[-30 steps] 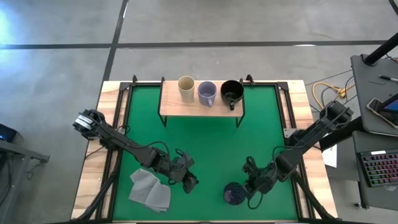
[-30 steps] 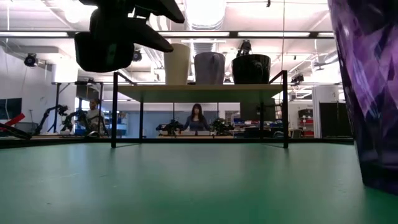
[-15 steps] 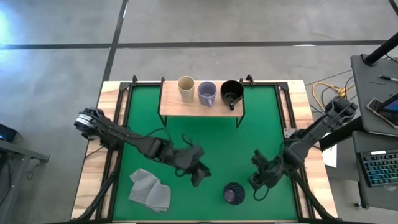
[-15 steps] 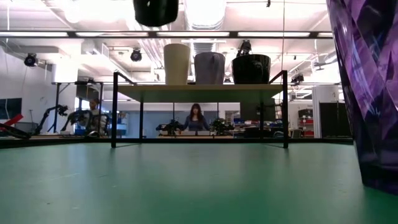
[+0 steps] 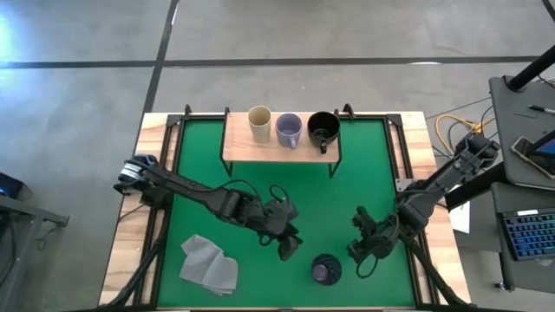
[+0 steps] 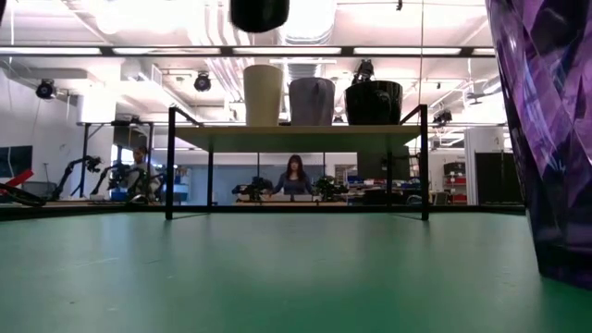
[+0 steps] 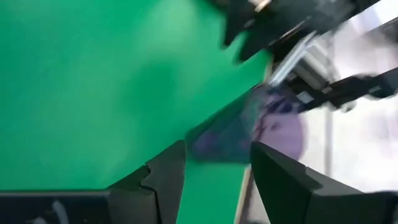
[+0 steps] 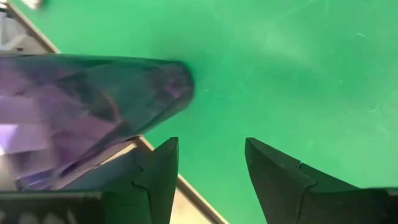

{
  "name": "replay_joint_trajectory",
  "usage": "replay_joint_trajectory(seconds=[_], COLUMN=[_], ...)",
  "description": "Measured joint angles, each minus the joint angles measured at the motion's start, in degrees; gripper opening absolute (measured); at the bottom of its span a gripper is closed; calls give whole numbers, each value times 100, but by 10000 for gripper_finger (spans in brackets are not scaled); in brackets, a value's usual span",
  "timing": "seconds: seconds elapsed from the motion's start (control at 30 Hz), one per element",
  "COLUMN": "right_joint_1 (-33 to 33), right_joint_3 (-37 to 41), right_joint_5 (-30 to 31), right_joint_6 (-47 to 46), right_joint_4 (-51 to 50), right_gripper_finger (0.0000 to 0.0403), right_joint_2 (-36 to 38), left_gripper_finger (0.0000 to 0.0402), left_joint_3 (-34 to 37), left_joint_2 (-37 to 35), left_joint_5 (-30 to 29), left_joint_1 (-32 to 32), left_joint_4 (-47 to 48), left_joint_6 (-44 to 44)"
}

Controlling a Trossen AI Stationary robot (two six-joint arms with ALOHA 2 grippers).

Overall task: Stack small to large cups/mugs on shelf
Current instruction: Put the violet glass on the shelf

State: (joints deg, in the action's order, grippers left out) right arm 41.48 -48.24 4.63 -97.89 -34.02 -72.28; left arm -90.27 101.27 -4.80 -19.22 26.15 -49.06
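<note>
The dark purple tumbler [image 5: 326, 270] stands upright on its base on the green mat near the table's front edge. It fills the right side of the low view [image 6: 546, 139]. My left gripper [image 5: 289, 249] hovers open just left of it, and the tumbler [image 7: 273, 124] lies ahead of its fingers. My right gripper [image 5: 360, 258] stands open just right of the tumbler [image 8: 93, 106], apart from it. On the wooden shelf [image 5: 279, 149] at the far side stand the cream cup [image 5: 259, 122], the lavender-grey mug [image 5: 289, 130] and the black mug [image 5: 323, 128], in a row.
A folded grey cloth [image 5: 210, 264] lies on the mat at the near left. The shelf's thin black legs [image 6: 169, 162] stand on the mat. Bare green mat [image 5: 286, 195] stretches between the shelf and the grippers. People sit in the room beyond the table.
My right gripper has opened and drawn back a little from the tumbler. The tumbler stays standing where it was. My left gripper has swept from near the cloth toward the table's right, up to the tumbler.
</note>
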Motion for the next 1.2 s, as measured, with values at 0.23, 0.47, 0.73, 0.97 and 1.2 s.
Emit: replay_joint_trajectory(seconds=[0.23, 0.47, 0.73, 0.97, 1.2], right_joint_1=[39, -33, -215, -404, -439], right_joint_3=[-1062, -2621, -3655, -4077, -4057], right_joint_5=[402, 454, 290, 225, -11], right_joint_6=[559, 1565, 2267, 2487, 2360], right_joint_4=[-1413, -2654, -3000, -3015, -3009], right_gripper_finger=[171, 167, 167, 167, 167], right_joint_2=[45, -828, -1995, -2480, -2669], left_gripper_finger=[167, 167, 166, 166, 166], left_joint_3=[287, 493, 740, 952, 1497], left_joint_2=[-196, -297, -318, -545, -859], left_joint_5=[-367, -472, -556, -759, -834], left_joint_1=[-13, -46, -342, -644, -869], left_joint_4=[1114, 1447, 1960, 2124, 2082], left_joint_6=[2, -27, -532, -757, -1141])
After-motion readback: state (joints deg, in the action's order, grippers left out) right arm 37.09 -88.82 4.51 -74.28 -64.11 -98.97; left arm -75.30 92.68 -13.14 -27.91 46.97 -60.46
